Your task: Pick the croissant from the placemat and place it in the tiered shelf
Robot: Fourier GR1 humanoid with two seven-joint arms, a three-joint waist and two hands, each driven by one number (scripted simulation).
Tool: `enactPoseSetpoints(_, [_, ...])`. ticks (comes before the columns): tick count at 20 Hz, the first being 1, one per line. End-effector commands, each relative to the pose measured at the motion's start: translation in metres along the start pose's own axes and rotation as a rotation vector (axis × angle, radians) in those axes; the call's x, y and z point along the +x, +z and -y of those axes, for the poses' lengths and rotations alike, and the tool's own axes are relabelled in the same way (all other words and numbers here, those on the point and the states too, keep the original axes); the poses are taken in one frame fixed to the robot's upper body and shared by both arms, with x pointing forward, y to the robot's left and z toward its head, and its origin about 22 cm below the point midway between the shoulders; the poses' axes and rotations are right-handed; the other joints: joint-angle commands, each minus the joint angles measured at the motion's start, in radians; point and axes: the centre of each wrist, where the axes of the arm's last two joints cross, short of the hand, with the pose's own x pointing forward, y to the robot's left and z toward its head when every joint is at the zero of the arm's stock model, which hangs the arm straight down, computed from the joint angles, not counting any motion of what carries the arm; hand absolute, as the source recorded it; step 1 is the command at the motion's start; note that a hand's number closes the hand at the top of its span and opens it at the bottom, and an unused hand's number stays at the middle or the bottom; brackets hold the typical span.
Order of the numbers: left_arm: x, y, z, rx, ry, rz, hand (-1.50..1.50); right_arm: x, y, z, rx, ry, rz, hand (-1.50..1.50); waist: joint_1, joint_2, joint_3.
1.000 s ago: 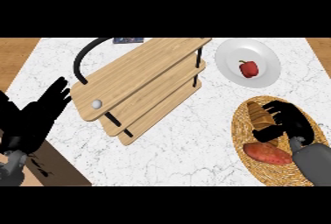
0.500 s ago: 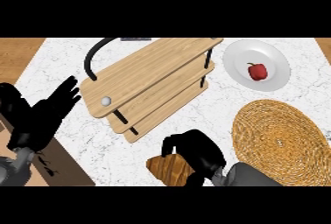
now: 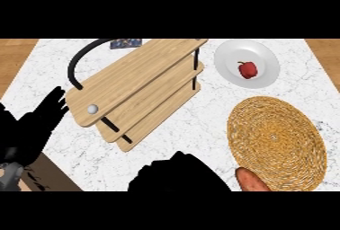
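The woven round placemat lies at the right with nothing on its middle. A reddish-orange sweet potato shows at the view's lower edge, over the placemat's near rim. My right hand is a dark mass just left of it, low in the middle; whether it touches the sweet potato is hidden. The wooden tiered shelf stands slanted at upper left, beyond that hand. My left hand rests open at the left edge, fingers up.
A white plate with a red pepper sits at the upper right, beyond the placemat. A black curved handle arches from the shelf's far left end. A brown cardboard box shows at lower left.
My right hand left the placemat and came across to the lower middle. The croissant, seen at the hand's left half a second ago, is now hidden by the hand; a sweet potato shows at the hand's right by the placemat's near rim.
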Motion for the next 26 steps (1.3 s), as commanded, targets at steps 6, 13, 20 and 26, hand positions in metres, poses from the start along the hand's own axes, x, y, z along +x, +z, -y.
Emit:
enactPoseSetpoints(6, [-0.057, -0.002, 0.001, 0.062, 0.049, -0.148, 0.00, 0.047, 0.021, 0.067, -0.201, 0.005, 0.006, 1.50, -0.018, 0.033, -0.049])
enactPoseSetpoints(13, [-0.062, 0.008, 0.010, 0.022, 0.028, -0.131, 0.00, 0.058, 0.001, 0.111, -0.282, -0.028, -0.072, 1.50, 0.020, 0.038, -0.049])
enactPoseSetpoints(20, [-0.051, 0.002, 0.007, 0.020, 0.044, -0.126, 0.00, 0.064, -0.027, 0.165, -0.336, -0.030, -0.114, 1.50, 0.034, 0.043, -0.048])
enactPoseSetpoints(26, [-0.062, 0.002, 0.018, 0.003, 0.032, -0.131, 0.00, 0.068, -0.052, 0.193, -0.288, -0.002, -0.116, 1.50, 0.039, 0.048, -0.047])
